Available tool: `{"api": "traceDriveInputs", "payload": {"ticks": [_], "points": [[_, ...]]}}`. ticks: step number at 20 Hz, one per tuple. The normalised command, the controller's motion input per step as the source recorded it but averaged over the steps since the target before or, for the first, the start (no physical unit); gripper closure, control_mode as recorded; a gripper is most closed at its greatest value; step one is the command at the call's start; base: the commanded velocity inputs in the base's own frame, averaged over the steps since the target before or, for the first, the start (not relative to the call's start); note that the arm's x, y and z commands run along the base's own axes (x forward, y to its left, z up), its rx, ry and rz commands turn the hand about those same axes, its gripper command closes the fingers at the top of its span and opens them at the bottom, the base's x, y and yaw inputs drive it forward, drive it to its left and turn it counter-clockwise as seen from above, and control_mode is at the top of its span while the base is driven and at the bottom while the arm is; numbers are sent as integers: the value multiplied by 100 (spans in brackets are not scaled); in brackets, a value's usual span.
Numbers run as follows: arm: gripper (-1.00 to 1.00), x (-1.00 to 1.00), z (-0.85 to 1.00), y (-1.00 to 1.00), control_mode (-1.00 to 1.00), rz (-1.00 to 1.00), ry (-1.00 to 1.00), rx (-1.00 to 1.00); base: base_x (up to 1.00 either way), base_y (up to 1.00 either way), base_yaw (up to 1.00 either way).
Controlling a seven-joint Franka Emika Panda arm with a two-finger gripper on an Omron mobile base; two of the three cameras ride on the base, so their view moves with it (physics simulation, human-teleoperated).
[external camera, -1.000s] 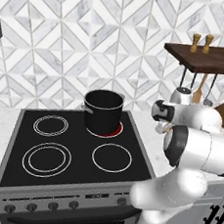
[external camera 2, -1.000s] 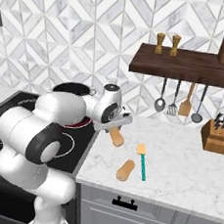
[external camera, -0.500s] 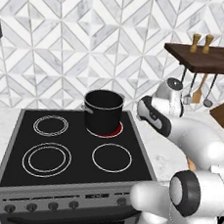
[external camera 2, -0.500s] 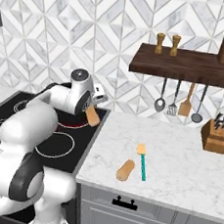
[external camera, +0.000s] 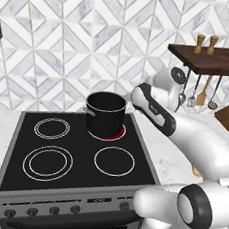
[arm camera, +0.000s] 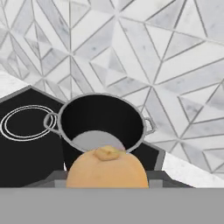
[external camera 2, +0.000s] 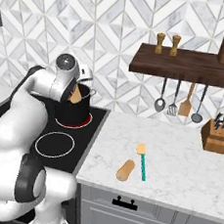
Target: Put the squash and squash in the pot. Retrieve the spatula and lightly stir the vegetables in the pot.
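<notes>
Gripping squash [arm camera: 106, 168], second squash [external camera 2: 125, 170] on counter

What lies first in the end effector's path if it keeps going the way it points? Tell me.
Probably the pot. The end effector is closed on a squash and looks across at the pot's open mouth, with tiled wall behind. Depth is unclear, so it may meet the near rim first.
</notes>
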Motion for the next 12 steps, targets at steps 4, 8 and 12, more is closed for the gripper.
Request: {"api": "traceDriveInputs", "payload": {"ticks": [4,8,12], "points": [[100,62,48,50,-100,0,-4,13,0,0,0],[100,89,-14,41,-100,0,0,3,0,0,0],[100,89,-47,48,-100,0,0,0,0,0,0]]}}
